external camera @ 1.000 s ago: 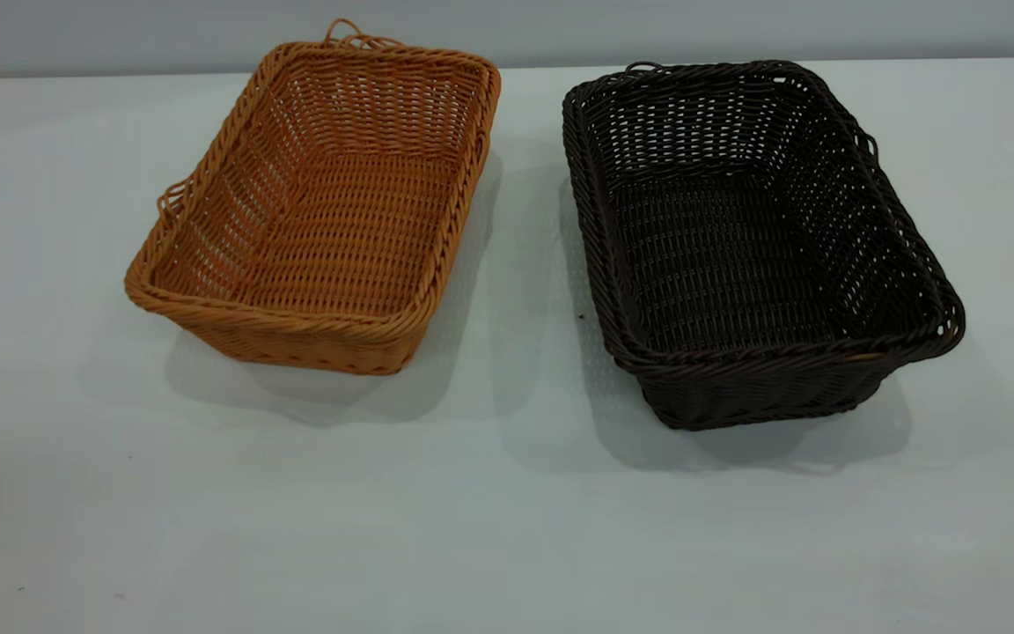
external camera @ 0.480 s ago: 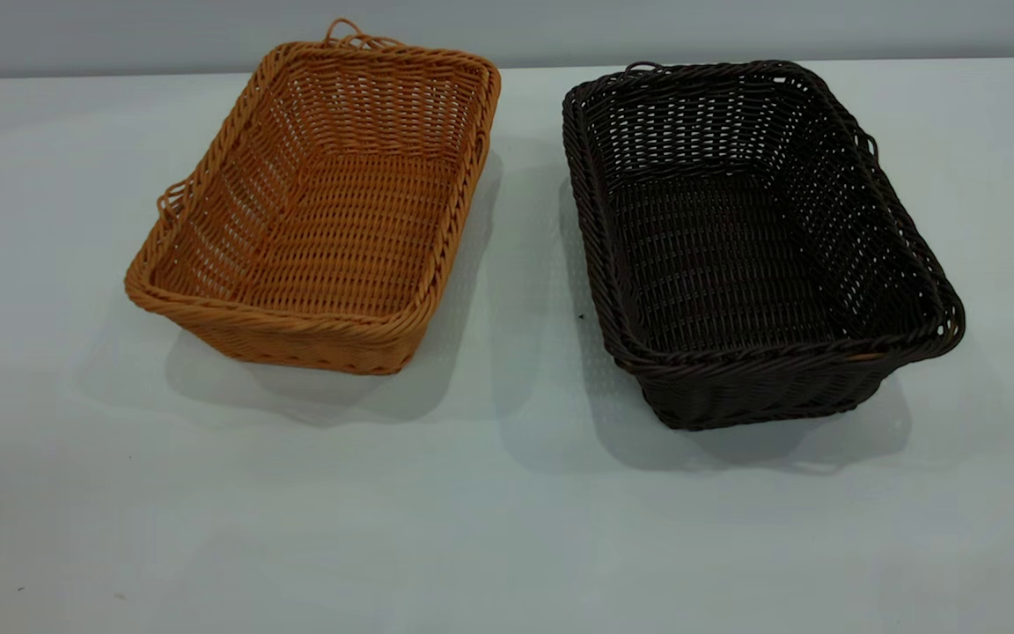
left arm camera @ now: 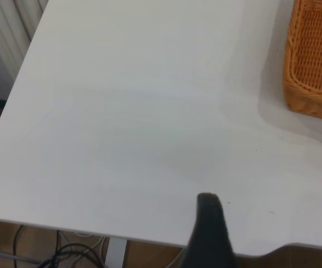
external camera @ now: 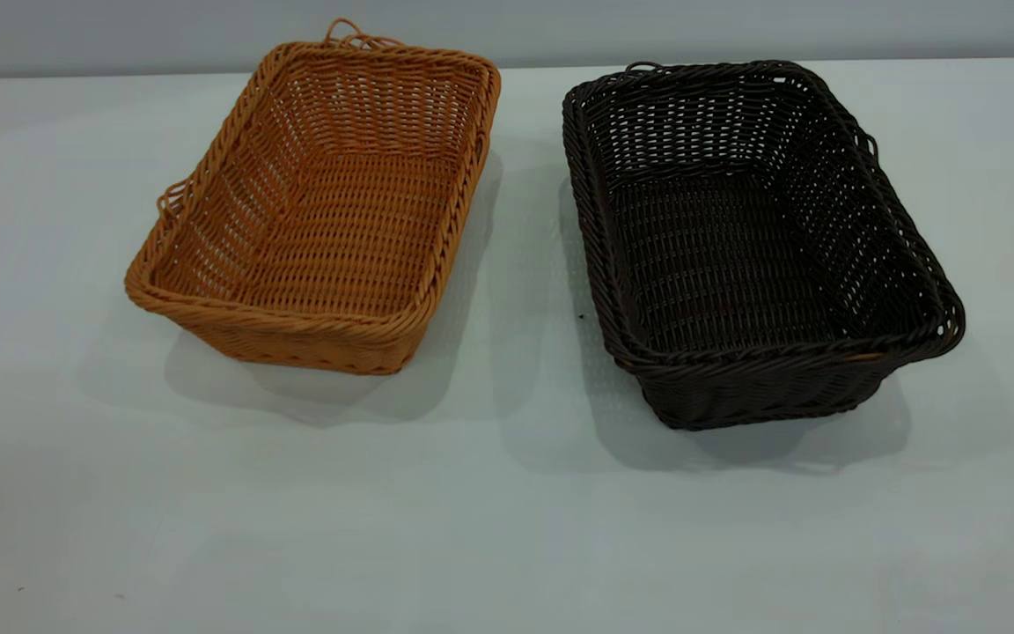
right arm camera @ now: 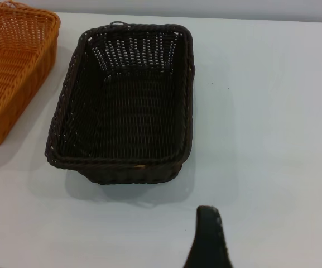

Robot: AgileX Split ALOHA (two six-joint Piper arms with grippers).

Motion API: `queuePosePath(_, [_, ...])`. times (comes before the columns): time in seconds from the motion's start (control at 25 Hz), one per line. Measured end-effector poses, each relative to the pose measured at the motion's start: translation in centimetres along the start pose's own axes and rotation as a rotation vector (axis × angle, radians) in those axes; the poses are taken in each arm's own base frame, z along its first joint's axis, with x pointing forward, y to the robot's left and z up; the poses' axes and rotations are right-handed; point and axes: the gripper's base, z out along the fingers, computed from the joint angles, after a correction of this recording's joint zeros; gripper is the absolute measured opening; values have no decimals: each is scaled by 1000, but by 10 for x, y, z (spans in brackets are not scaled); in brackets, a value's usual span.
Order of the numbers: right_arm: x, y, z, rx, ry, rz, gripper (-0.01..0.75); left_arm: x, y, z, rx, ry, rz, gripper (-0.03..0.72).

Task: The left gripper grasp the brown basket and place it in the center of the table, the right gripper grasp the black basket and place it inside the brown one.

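The orange-tan woven wicker basket (external camera: 318,207) and the dark brown-black woven wicker basket (external camera: 749,238) stand side by side toward the far edge of the white table (external camera: 472,528), apart, so each arm reaches its own. The near half gives free room. My left gripper (left arm camera: 210,234) and right gripper (right arm camera: 210,237) hang over the table; whether their fingers are apart or together, I cannot tell.

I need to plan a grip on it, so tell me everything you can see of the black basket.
The black basket is rectangular, very dark woven wicker with a braided rim and small loop handles. It stands upright and empty on the white table, right of the brown basket, a gap between them. Nothing else touches it.
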Motion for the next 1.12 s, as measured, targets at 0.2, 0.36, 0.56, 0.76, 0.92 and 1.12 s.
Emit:
queuePosePath(0.2, [0,0,0,0,0,0,489,-2,0,0,4,-22,0,519])
queuePosePath(0.36, [0,0,0,0,0,0,489,-3,0,0,5,-32,0,519])
queuePosePath(0.56, [0,0,0,0,-1,0,489,-3,0,0,5,-32,0,519])
queuePosePath(0.76, [-6,0,6,-5,39,7,504,-7,-1,4,-1,-3,5,519])
queuePosePath(0.92, [-20,2,33,-51,216,54,582,-31,-7,25,-12,142,24,519])
queuePosePath(1.12, [-36,6,83,-145,446,105,638,-80,-20,62,8,233,83,519])
